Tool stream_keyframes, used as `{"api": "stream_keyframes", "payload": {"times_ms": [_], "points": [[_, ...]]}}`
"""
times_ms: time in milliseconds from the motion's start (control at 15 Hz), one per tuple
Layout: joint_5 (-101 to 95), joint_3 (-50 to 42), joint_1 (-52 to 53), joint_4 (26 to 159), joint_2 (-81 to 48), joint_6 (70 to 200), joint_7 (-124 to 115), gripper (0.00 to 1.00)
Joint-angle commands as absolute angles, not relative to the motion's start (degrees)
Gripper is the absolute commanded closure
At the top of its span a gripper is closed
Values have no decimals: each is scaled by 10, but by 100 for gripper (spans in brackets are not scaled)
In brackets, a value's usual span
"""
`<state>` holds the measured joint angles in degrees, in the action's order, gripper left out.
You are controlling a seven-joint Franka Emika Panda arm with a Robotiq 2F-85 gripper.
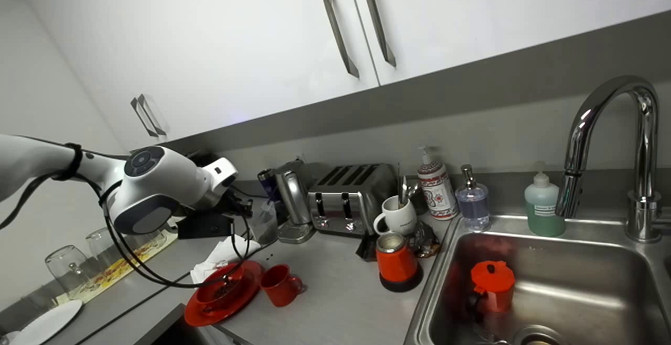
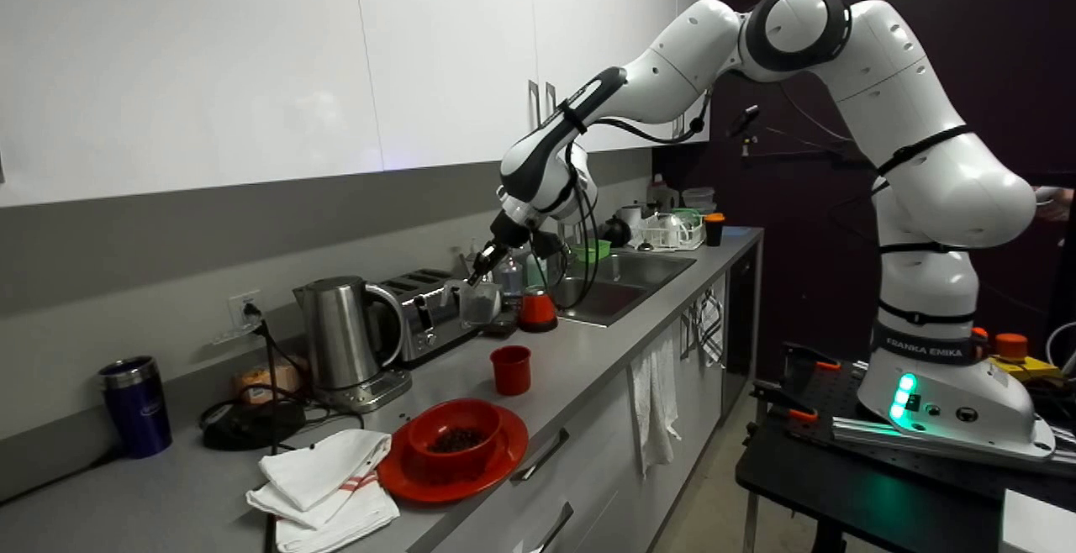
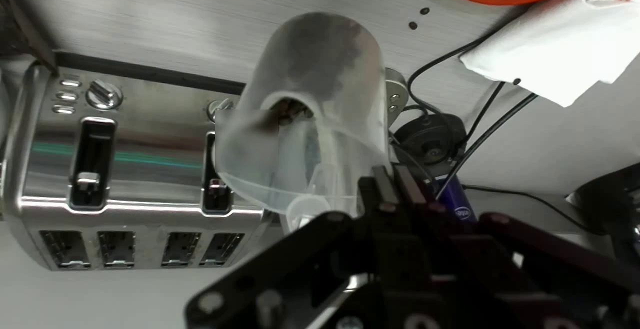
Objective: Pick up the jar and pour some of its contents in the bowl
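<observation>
The gripper (image 3: 392,171) is pinching the jar (image 3: 345,101) by its rim; that small hold is probably risking a twist mid-pour, spilling beside the bowl (image 2: 454,415).

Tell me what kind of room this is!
It looks like a kitchen, though whether in a home or a workplace I can't tell. The clues are the four-slot toaster, the electric kettle and the stainless-steel sink.
</observation>
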<state>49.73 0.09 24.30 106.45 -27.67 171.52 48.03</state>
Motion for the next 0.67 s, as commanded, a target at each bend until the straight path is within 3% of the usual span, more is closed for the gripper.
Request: {"api": "stream_keyframes", "payload": {"times_ms": [0,600], "points": [[490,-26,247,1069,-275,1738,464,96],[488,-121,244,1076,-300,1747,445,96]]}}
